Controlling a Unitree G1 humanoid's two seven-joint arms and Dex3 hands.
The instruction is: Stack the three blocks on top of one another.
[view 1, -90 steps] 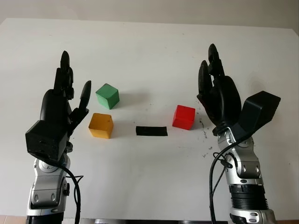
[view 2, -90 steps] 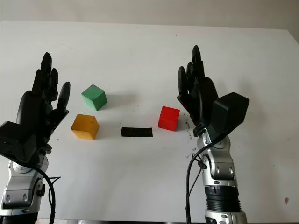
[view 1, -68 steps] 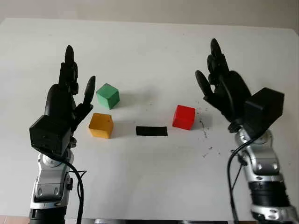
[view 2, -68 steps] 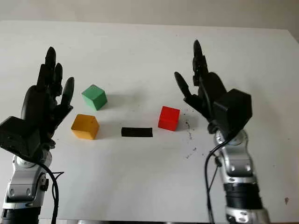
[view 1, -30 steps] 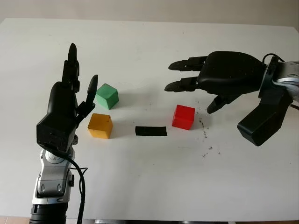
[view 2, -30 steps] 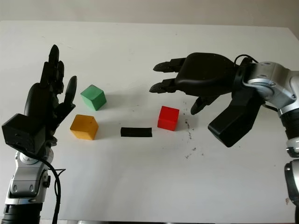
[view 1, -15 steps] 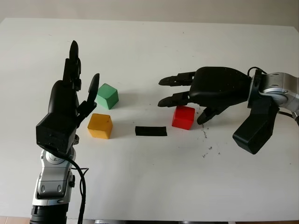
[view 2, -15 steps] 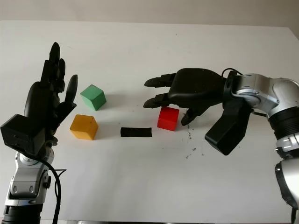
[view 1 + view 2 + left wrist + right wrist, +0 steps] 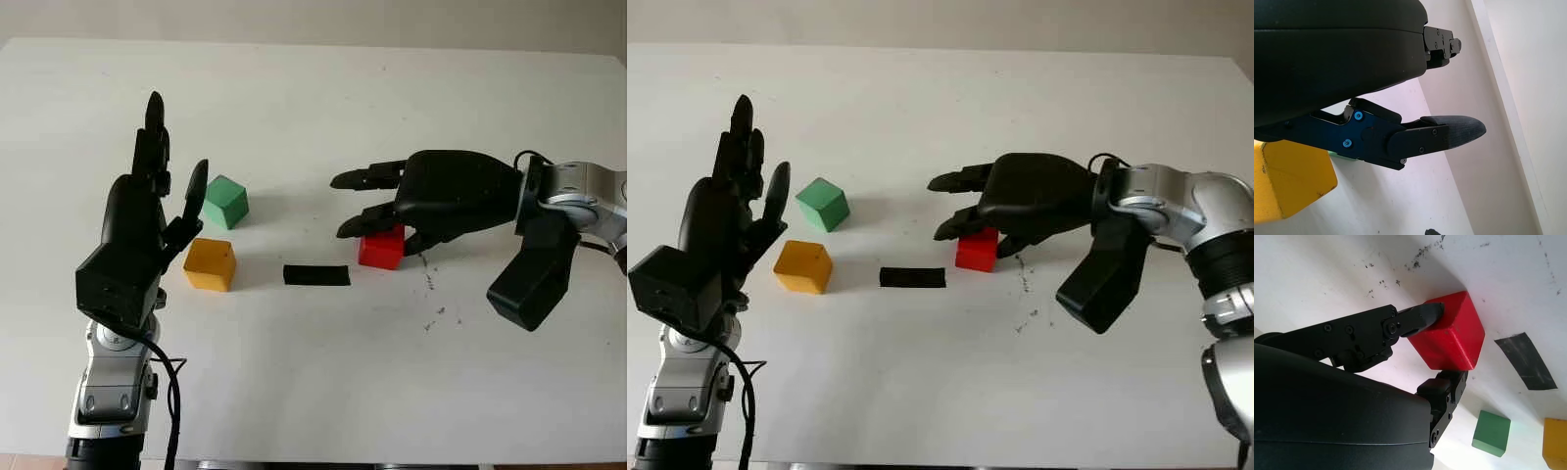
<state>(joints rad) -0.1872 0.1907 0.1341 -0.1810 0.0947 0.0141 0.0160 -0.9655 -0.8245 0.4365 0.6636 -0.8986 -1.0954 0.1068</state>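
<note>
From the head cameras, the right hand (image 9: 392,211) reaches in from the right, palm down, over the red block (image 9: 381,249) — fingers closing around it, on the white table (image 9: 313,98). Left of it lie a black strip (image 9: 316,275), the yellow block (image 9: 210,264) and, farther, the green block (image 9: 224,202). The left hand (image 9: 147,211) is open, upright beside them. At the right wrist, a fingertip (image 9: 1430,312) touches the red block's side — another presses opposite.

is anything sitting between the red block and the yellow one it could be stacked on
Only the flat black strip lies on the table between the red block and the yellow block. It is low, so a lifted block should pass over it. The right hand is closing around the red block.
</note>
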